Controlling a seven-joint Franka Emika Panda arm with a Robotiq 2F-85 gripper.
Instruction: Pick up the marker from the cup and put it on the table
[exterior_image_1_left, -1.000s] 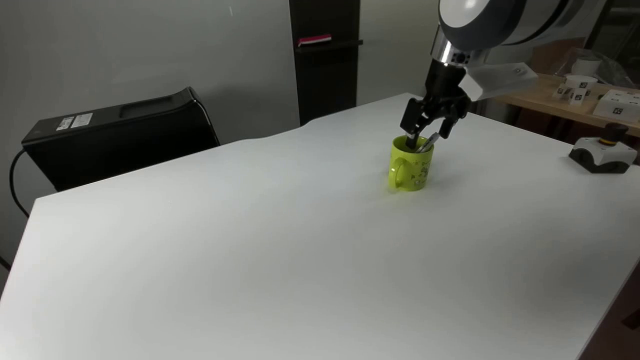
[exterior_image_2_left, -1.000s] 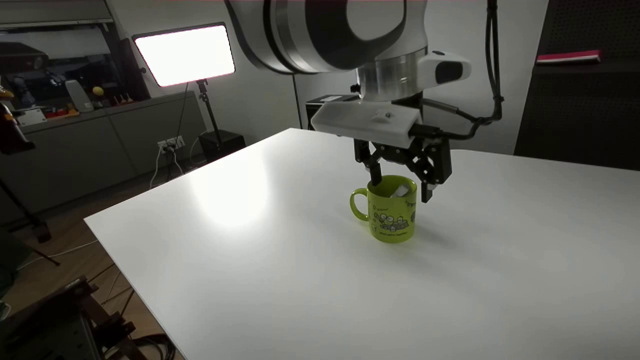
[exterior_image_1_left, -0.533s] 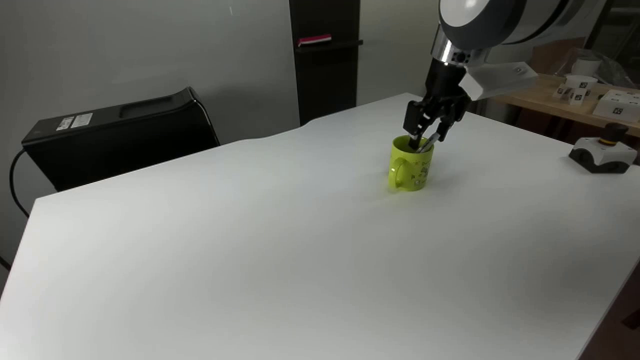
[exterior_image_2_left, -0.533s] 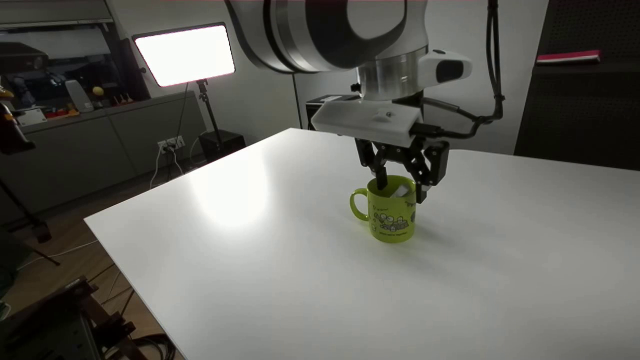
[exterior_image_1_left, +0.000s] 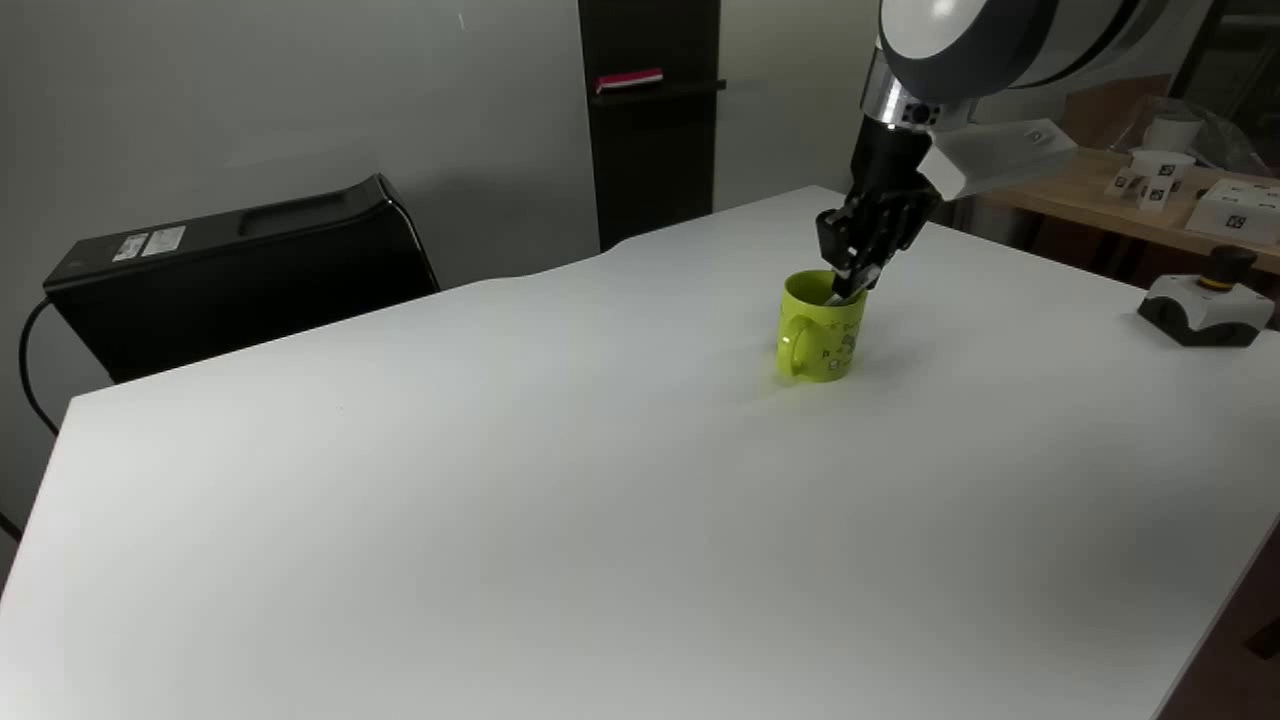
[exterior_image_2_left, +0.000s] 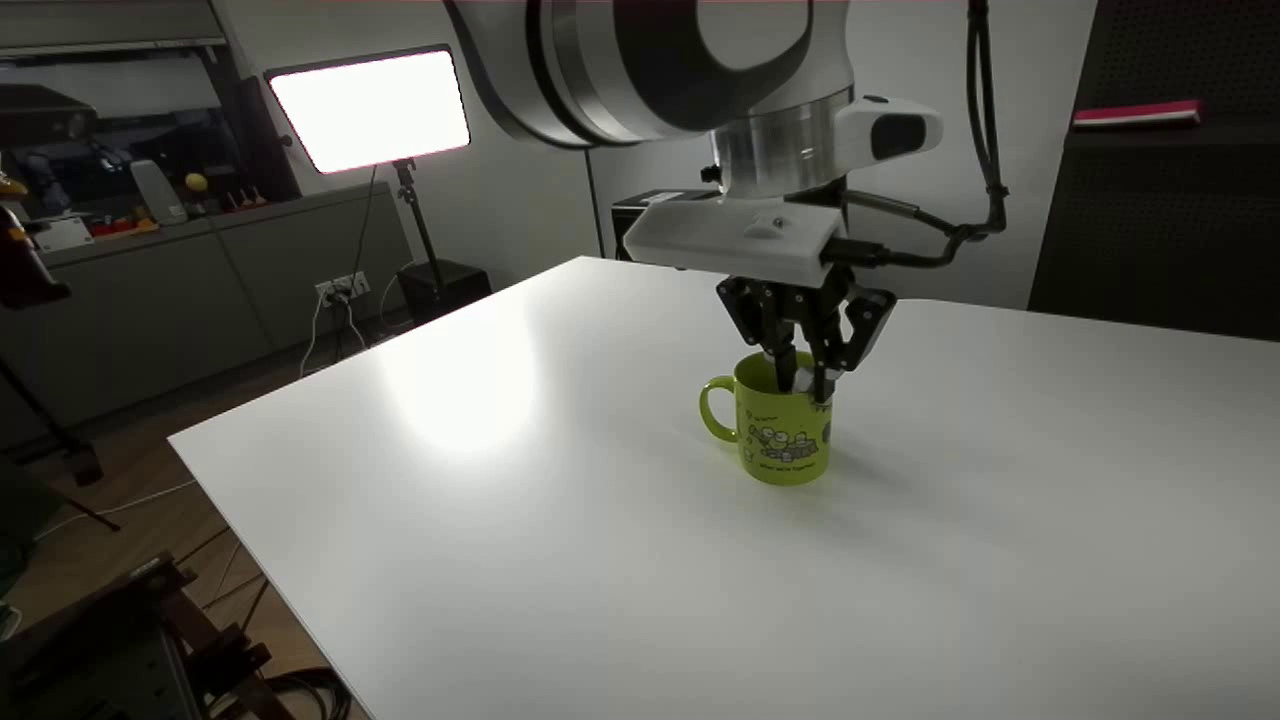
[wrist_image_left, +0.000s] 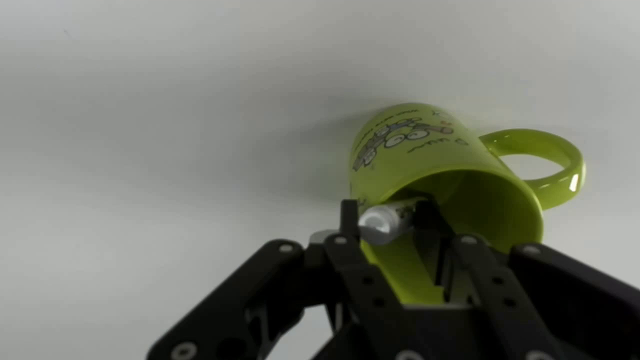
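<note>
One marker (wrist_image_left: 382, 226) in cup (exterior_image_2_left: 785, 440) | long axis slanted, white end up | gripper (exterior_image_2_left: 804, 389) pinching it

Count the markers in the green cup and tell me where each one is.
1: a white marker, tilted, poking out of the cup, between the fingers of the claw. Others deeper inside may be hidden.

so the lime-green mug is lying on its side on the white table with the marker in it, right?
Not quite: the lime-green mug is standing upright, not lying on its side, as both exterior views show. It is on the white table with the marker in it.
</note>
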